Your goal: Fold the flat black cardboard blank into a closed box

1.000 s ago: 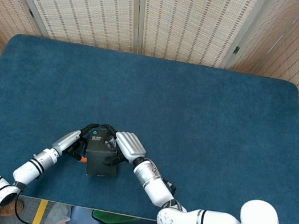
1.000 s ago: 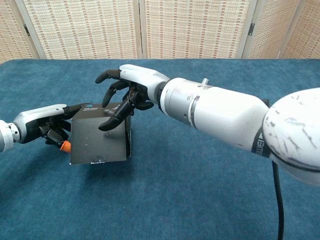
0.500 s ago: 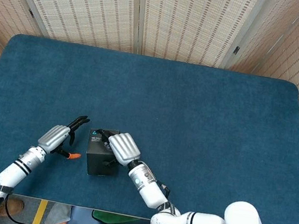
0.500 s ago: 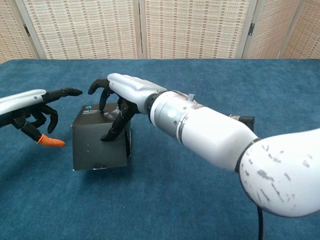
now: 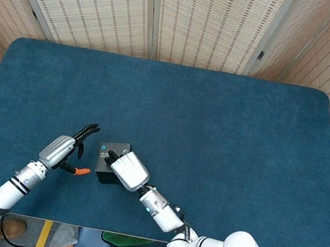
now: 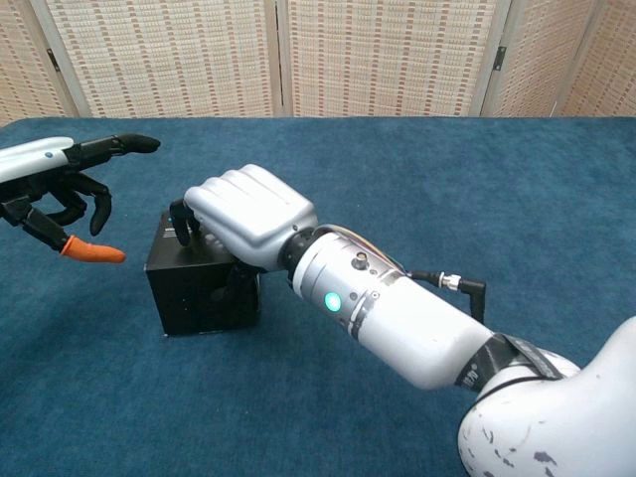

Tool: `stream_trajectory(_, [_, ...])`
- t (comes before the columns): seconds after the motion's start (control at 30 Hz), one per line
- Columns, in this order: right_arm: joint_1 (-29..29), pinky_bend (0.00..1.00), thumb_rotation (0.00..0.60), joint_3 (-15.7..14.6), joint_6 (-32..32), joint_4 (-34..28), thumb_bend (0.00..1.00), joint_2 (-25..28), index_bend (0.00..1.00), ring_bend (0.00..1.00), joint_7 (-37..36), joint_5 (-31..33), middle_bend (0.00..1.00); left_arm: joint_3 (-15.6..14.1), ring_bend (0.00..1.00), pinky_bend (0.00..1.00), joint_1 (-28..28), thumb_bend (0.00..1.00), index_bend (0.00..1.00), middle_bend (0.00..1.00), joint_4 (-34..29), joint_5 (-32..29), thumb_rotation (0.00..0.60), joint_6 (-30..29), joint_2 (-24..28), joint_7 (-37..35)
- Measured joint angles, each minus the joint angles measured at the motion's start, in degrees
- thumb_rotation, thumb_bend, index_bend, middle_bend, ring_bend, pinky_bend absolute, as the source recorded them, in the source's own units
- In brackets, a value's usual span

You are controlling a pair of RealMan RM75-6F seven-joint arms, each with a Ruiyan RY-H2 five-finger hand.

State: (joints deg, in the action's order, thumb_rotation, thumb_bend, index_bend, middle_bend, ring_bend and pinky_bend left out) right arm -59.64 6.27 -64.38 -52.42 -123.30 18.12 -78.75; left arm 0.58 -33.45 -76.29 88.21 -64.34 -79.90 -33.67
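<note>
One black box (image 5: 111,161) near table (image 5: 213,138) front edge, left of centre. Right hand (image 5: 127,169) presses on its top, fingers curled over it. Left hand (image 5: 65,151) apart, fingers spread, holds nothing; box lies to its right.

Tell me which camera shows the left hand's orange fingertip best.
The chest view: the orange fingertip shows large and side-on, clear of the black box, with the left hand spread. The head view shows it only as a small orange speck beside the box.
</note>
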Motion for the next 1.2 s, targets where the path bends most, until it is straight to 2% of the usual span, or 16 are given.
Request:
stream_trajectory(0.23, [1.17, 1.00, 0.600, -1.51, -2.68, 8.78, 0.31, -3.55, 0.52, 0.75, -1.40, -5.40, 0.59, -0.15, 0.63, 0.93, 0.20, 0.20, 0.00, 0.00, -0.06, 0.32, 0.600, 0.20, 0.58, -2.07])
stream_trajectory(0.33, [1.68, 1.00, 0.600, -1.68, -3.10, 11.25, 0.35, -4.59, 0.52, 0.75, -1.74, -6.60, 0.60, -0.08, 0.63, 0.93, 0.19, 0.20, 0.00, 0.00, -0.07, 0.39, 0.600, 0.29, 0.72, -2.73])
stream_trajectory(0.47, [2.20, 1.00, 0.600, -1.60, -3.85, 13.73, 0.35, -5.62, 0.53, 0.75, -2.30, -7.97, 0.60, 0.11, 0.63, 0.93, 0.21, 0.20, 0.00, 0.00, 0.08, 0.32, 0.600, 0.35, 0.81, -2.73])
stream_trajectory(0.53, [2.37, 1.00, 0.600, -1.46, -4.14, 14.03, 0.35, -5.85, 0.53, 0.75, -2.75, -8.31, 0.58, 0.13, 0.63, 0.93, 0.21, 0.19, 0.00, 0.00, 0.08, 0.30, 0.600, 0.38, 0.83, -2.74])
stream_trajectory(0.63, [2.51, 1.00, 0.600, -1.13, -4.75, 14.21, 0.35, -5.90, 0.51, 0.75, -3.49, -8.67, 0.45, 0.19, 0.59, 0.92, 0.23, 0.19, 0.00, 0.00, 0.13, 0.16, 0.600, 0.50, 0.88, -2.50])
stream_trajectory(0.7, [2.70, 1.00, 0.600, -0.70, -5.76, 13.83, 0.35, -5.64, 0.44, 0.74, -4.66, -8.90, 0.36, 0.34, 0.53, 0.88, 0.37, 0.20, 0.00, 0.00, 0.33, -0.18, 0.600, 0.43, 0.93, -1.69])
stream_trajectory(0.77, [3.19, 1.00, 0.600, -0.03, -8.24, 12.23, 0.35, -4.47, 0.27, 0.68, -6.86, -9.34, 0.25, 0.64, 0.45, 0.79, 0.72, 0.20, 0.00, 0.00, 0.42, -1.11, 0.600, 0.27, 1.10, 0.93])
stream_trajectory(0.83, [3.97, 1.00, 0.600, 0.49, -11.28, 9.35, 0.36, -2.29, 0.14, 0.62, -8.58, -9.90, 0.18, 1.04, 0.38, 0.66, 1.22, 0.20, 0.00, 0.00, 0.06, -2.46, 0.600, 0.03, 1.45, 5.17])
stream_trajectory(0.9, [4.90, 0.99, 0.600, 0.85, -13.42, 6.10, 0.36, 0.08, 0.09, 0.56, -9.33, -10.25, 0.17, 1.47, 0.34, 0.60, 1.78, 0.20, 0.00, 0.00, -0.58, -3.96, 0.600, -0.31, 1.90, 9.69])
stream_trajectory(1.03, [8.13, 0.71, 0.600, 1.06, -15.62, -4.26, 0.36, 7.17, 0.06, 0.33, -8.82, -10.26, 0.16, 2.77, 0.32, 0.53, 3.62, 0.20, 0.00, 0.01, -3.55, -9.07, 0.600, -1.48, 3.74, 21.23])
stream_trajectory(1.2, [13.80, 0.45, 0.600, -0.29, -16.73, -20.20, 0.36, 19.07, 0.06, 0.17, -3.70, -8.54, 0.18, 4.16, 0.28, 0.44, 7.35, 0.20, 0.04, 0.08, -8.54, -15.42, 0.600, -4.43, 7.23, 30.50])
